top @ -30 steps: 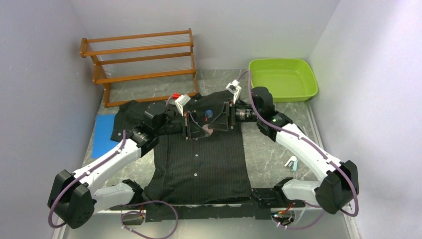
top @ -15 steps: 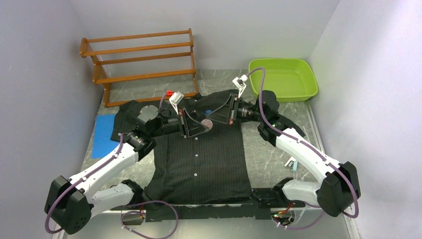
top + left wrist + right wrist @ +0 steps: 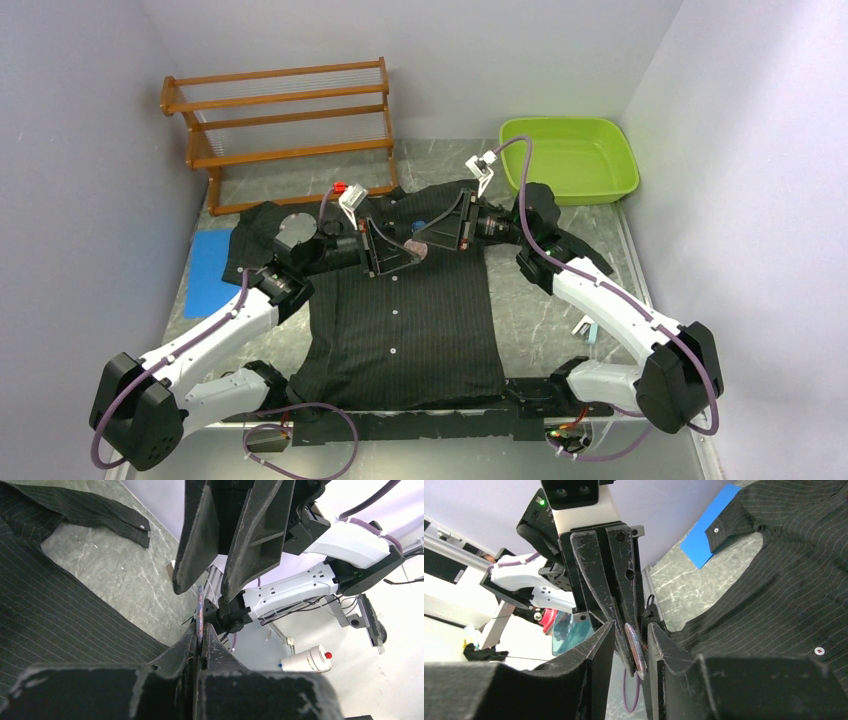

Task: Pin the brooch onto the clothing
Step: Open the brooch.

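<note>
My left claw [image 3: 200, 639] is pinching the brooch [image 3: 200, 605] by its rim, high above the shirt [image 3: 400, 330] nr its collar. Right claw [image 3: 631, 630] is spread, straddling it. Brooch prob. light, stiff, slick, so grip the edge; shirt's soft.

White-shelled arms [image 3: 215, 325], black joints [image 3: 140, 420], purple cables [image 3: 716, 395], scuffed black pincer fingers [image 3: 594, 580]
</note>
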Action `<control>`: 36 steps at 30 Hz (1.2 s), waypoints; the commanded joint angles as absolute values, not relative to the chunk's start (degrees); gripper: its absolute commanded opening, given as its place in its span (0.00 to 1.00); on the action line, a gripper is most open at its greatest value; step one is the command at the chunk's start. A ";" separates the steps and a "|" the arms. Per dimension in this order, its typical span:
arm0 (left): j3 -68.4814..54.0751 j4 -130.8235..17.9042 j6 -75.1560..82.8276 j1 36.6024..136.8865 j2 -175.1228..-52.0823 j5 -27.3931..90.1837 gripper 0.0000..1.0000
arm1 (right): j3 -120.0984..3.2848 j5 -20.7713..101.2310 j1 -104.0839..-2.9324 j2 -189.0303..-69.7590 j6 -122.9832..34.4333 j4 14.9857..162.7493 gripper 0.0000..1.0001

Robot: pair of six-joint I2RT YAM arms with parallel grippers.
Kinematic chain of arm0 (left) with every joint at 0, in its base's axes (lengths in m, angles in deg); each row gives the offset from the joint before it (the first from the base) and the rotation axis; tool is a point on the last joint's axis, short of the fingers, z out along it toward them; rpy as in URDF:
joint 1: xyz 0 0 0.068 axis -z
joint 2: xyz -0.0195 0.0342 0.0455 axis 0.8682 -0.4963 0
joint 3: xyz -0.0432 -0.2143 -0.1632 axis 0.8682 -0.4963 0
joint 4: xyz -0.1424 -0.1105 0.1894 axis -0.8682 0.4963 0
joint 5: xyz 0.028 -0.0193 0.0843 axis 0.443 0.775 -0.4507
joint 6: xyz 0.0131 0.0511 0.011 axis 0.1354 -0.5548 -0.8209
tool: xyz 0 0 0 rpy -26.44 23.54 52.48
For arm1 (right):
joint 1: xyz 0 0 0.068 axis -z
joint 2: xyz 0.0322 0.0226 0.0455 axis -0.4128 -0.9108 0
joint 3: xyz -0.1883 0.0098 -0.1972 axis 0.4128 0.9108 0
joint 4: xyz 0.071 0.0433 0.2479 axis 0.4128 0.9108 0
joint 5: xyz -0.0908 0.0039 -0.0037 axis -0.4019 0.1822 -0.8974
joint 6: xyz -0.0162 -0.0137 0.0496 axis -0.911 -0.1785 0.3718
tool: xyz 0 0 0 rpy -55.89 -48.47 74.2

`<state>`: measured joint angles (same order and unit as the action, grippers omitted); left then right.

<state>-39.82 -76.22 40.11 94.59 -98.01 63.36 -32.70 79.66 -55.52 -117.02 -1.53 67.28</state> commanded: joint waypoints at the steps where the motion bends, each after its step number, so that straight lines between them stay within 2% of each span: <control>1: -39.92 -79.59 41.03 94.78 -96.35 63.93 0.03 | -32.33 80.34 -55.66 -116.88 -1.93 64.60 0.36; 4: -40.32 -80.17 41.30 94.79 -96.07 63.63 0.02 | -32.71 80.22 -55.67 -117.10 -2.75 65.72 0.38; 5: -40.35 -80.01 41.30 94.79 -96.11 63.51 0.03 | -32.62 80.35 -55.68 -117.21 -2.66 65.48 0.35; 7: -40.35 -80.05 41.21 94.79 -96.19 63.58 0.02 | -32.10 81.14 -55.67 -117.41 -1.56 63.40 0.22; 12: -40.27 -80.74 41.65 94.79 -96.42 63.99 0.02 | -31.75 85.00 -56.43 -119.08 0.69 59.20 0.15; 16: -40.58 -81.19 41.90 94.79 -96.10 63.88 0.03 | -31.58 85.82 -57.36 -119.67 0.73 58.09 0.19; 22: -40.77 -80.61 41.65 94.78 -95.67 63.42 0.02 | -31.54 85.82 -57.47 -119.41 0.74 57.85 0.19; 28: -41.12 -82.37 43.50 94.79 -96.37 63.36 0.03 | -31.27 85.99 -57.59 -118.96 0.74 57.56 0.14; 30: -41.35 -83.42 44.09 94.76 -96.62 63.64 0.03 | -30.78 85.77 -57.60 -118.68 0.99 56.92 0.19; 33: -41.40 -83.77 44.31 94.71 -96.68 63.70 0.03 | -29.96 85.33 -57.60 -117.98 1.03 56.51 0.33; 36: -41.40 -83.22 43.82 94.76 -96.37 63.44 0.03 | -29.34 84.63 -57.60 -117.12 0.63 56.81 0.34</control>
